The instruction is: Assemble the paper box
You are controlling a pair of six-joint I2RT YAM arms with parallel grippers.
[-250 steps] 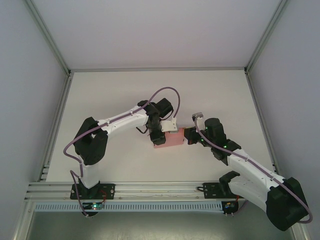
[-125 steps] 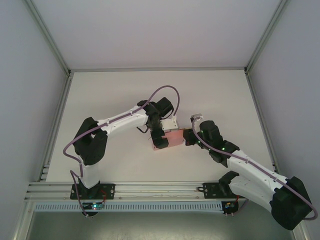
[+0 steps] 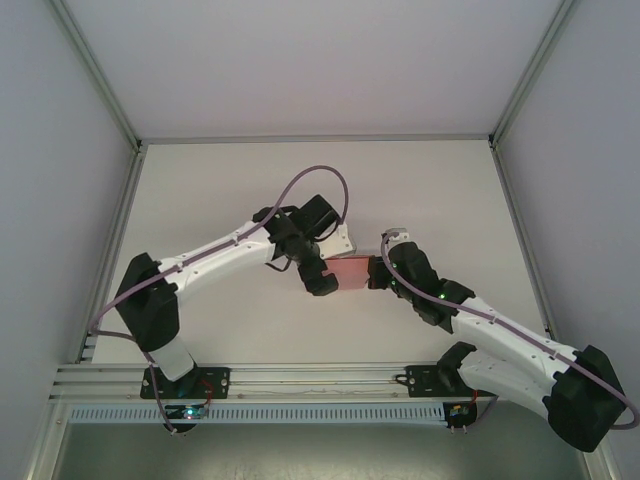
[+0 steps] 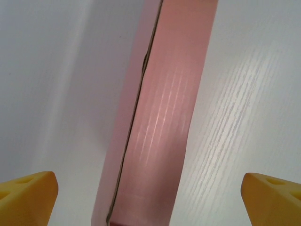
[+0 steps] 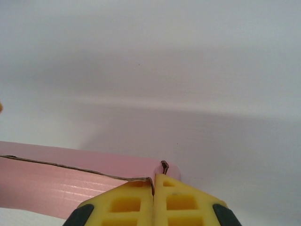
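The paper box (image 3: 350,272) is a small pink card box in the middle of the white table (image 3: 220,190). In the left wrist view the paper box (image 4: 164,117) runs lengthwise up the picture, with a dark seam along its left edge. My left gripper (image 3: 320,278) stands wide open at the box's left end; its yellow fingertips (image 4: 26,197) are well apart from the card on both sides. My right gripper (image 3: 378,277) is at the box's right end. Its yellow fingers (image 5: 136,202) are shut on the paper box's (image 5: 56,179) end flap.
White walls and metal posts enclose the table on three sides. An aluminium rail (image 3: 300,378) with both arm bases runs along the near edge. Bare table lies behind and to the left of the box.
My left gripper has opened and let go of the box, and the left arm has moved higher. The right gripper, still shut on the flap, has stayed in place.
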